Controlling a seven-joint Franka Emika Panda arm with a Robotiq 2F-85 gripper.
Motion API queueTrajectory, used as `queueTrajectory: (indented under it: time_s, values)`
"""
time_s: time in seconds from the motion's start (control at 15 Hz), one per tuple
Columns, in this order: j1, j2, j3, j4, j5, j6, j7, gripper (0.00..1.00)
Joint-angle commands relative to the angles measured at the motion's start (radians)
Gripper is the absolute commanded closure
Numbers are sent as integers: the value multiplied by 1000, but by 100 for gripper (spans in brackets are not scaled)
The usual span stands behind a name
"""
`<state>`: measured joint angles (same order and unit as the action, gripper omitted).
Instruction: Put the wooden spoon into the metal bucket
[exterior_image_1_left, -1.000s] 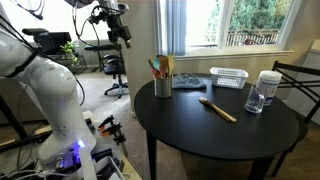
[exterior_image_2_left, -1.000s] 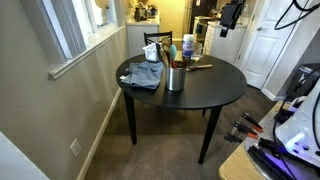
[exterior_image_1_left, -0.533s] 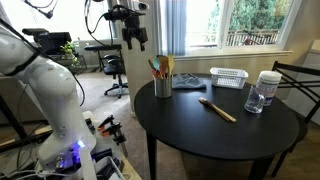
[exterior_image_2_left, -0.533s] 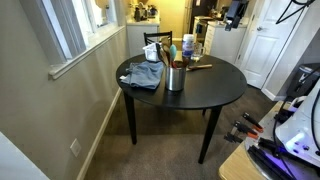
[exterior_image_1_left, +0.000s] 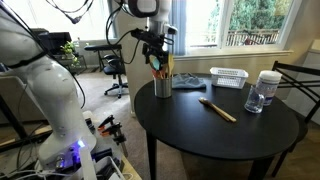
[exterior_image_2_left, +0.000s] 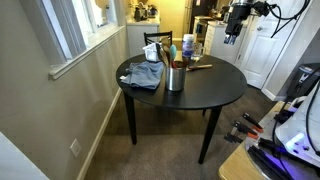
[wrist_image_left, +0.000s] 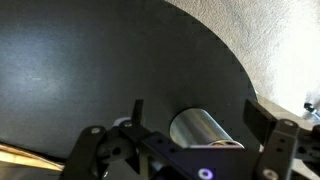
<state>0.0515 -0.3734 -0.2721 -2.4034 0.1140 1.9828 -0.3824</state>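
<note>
– Grey metal first: the metal bucket (exterior_image_1_left: 162, 86) stands at the left edge of the black round counter (exterior_image_1_left: 200, 140), with green- and orange-handled utensils (exterior_image_1_left: 158, 68) poking out of it. The pincer (exterior_image_1_left: 157, 60) hangs high up, off to its side.

– Is it holding anything?

– No. In the wrist view its fingers (wrist_image_left: 95, 150) are spread wide, with the bucket's side and the black counter showing between them. Nothing is pinched.

– And the wooden spoon?

– The wooden spoon (exterior_image_1_left: 218, 110) is right of the bucket, mid-frame. It lies flat and slanted on the counter, apart from the bucket. The white mesh basket (exterior_image_1_left: 228, 77) sits behind it, and a clear jar (exterior_image_1_left: 264, 92) is further right.

– So this is the approach, with the pickup not yet made?

– I'd judge so. The next move calls for travelling right and down to the handle, turning the spread fingers across it, then closing.
</note>
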Motion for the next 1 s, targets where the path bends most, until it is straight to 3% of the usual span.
queueTrajectory:
  time_s: [0.0, 0.4, 0.93]
  values:
    - [-35, 133, -14, 68, 58, 26, -117, 0]
    - [-114, 316, -21, 211, 145, 29, -188, 0]
    - [-200, 442, 24, 375, 153, 30, -131, 0]
